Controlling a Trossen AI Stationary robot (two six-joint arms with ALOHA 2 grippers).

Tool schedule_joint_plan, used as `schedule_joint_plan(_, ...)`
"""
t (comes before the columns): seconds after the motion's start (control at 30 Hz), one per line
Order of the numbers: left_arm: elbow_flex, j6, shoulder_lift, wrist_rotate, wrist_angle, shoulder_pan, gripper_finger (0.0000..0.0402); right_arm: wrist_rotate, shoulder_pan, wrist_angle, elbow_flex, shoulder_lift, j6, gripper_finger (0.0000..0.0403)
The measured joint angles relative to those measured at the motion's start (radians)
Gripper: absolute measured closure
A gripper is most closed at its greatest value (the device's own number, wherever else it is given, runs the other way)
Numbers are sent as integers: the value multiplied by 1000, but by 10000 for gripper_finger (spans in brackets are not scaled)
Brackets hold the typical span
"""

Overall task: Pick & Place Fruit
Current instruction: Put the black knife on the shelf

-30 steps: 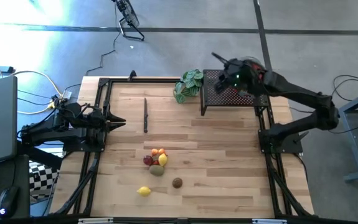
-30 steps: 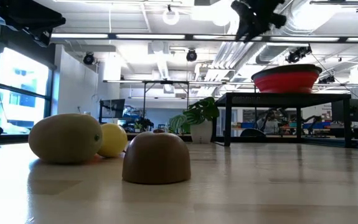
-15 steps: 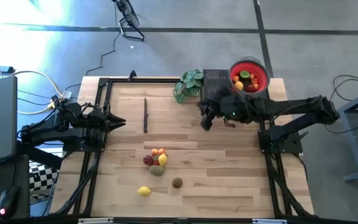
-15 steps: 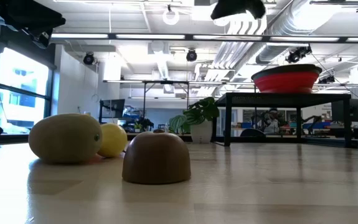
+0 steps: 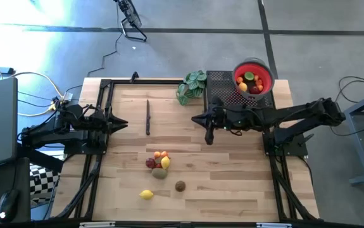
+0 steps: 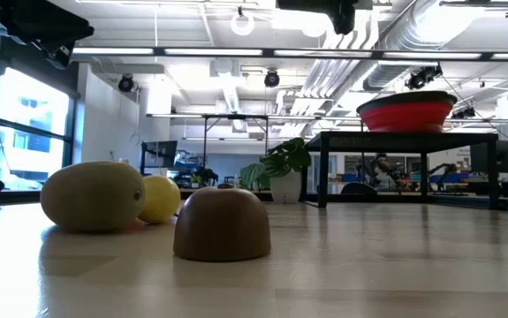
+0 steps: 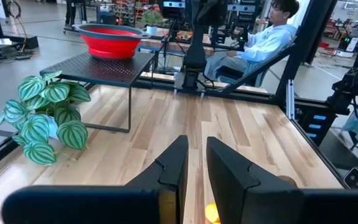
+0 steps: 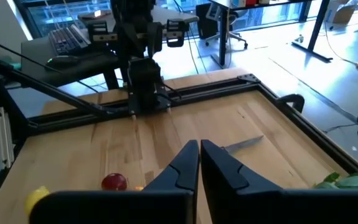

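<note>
The right claw hangs above the table, out past the front edge of the black mesh stand, its fingers clenched together with nothing between them. The red bowl sits on that stand and already holds several fruits in orange, red, yellow and green. The potted plant stands just beside the stand.

More fruit lies well away from the stand, nearer the table's front edge: a tight cluster of orange, red, yellow and green pieces touching one another, a brown fruit a little apart from it, and a lemon on its own. A knife lies between the cluster and the table's back edge.

The left claw waits at the table's left side, far from the stand, its fingers nearly together and empty.
</note>
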Motion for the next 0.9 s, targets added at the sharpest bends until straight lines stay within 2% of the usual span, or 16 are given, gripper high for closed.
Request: schedule_joint_plan(0.9,0,-1,0,-1,0,0,348,0,0,22,-6,0,0,394)
